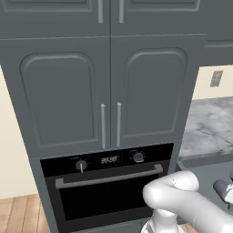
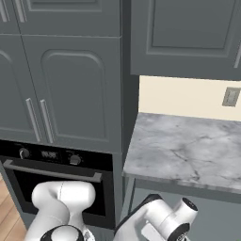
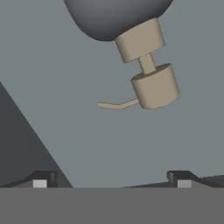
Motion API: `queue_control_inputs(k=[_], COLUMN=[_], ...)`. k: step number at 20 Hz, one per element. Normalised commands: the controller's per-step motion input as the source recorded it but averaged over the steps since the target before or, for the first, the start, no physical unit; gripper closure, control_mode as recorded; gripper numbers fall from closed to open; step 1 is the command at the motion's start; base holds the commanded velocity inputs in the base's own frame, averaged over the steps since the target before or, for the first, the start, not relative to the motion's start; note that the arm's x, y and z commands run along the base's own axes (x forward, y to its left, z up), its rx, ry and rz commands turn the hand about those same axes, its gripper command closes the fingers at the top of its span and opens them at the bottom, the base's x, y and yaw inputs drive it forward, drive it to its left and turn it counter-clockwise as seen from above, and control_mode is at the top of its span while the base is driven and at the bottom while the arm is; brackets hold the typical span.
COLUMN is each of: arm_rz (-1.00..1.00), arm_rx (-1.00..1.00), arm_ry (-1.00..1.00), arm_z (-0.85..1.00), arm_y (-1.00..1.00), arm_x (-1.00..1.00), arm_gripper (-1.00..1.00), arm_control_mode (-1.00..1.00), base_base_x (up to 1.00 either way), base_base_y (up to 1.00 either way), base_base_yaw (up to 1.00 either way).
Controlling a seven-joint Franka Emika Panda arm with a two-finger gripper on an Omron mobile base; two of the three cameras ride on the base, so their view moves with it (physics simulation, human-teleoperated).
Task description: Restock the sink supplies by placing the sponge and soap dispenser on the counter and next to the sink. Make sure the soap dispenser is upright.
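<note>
The gripper [image 3: 112,179] is spread wide and empty, its two dark tips at the bottom of the hand view. The soap dispenser [image 3: 131,30] lies straight ahead of it on a flat grey surface. Its long axis runs away from the jaws, beige pump top [image 3: 154,85] nearest, spout pointing left.

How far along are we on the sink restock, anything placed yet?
Nothing looks placed: the stretch of counter in view holds neither item. In hand: the gripper is open, its fingertips wide apart, facing the soap dispenser with nothing gripped yet. Left: grasp the dispenser, stand it upright by the sink, then fetch and place the sponge.
</note>
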Motion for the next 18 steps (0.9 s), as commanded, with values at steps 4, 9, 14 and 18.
queue_control_inputs(k=[4, 9, 14, 18], arm_rz=[0.0, 0.0, 0.01, 0.01], arm_rx=[0.0, 0.0, 0.0, 0.0], arm_ry=[0.0, -0.01, -0.01, 0.0], arm_z=[0.0, -0.01, -0.01, 0.0], arm_y=[0.0, 0.0, 0.0, 0.0], arm_x=[0.27, 0.13, 0.28, 0.4], arm_gripper=[-1.0, -1.0, -1.0, -1.0], arm_control_mode=[-1.0, -1.0, -1.0, -1.0], base_base_x=[0.0, 0.0, 0.0, 0.0], base_base_y=[0.0, 0.0, 0.0, 0.0], base_base_yaw=[0.0, 0.0, 0.0, 0.0])
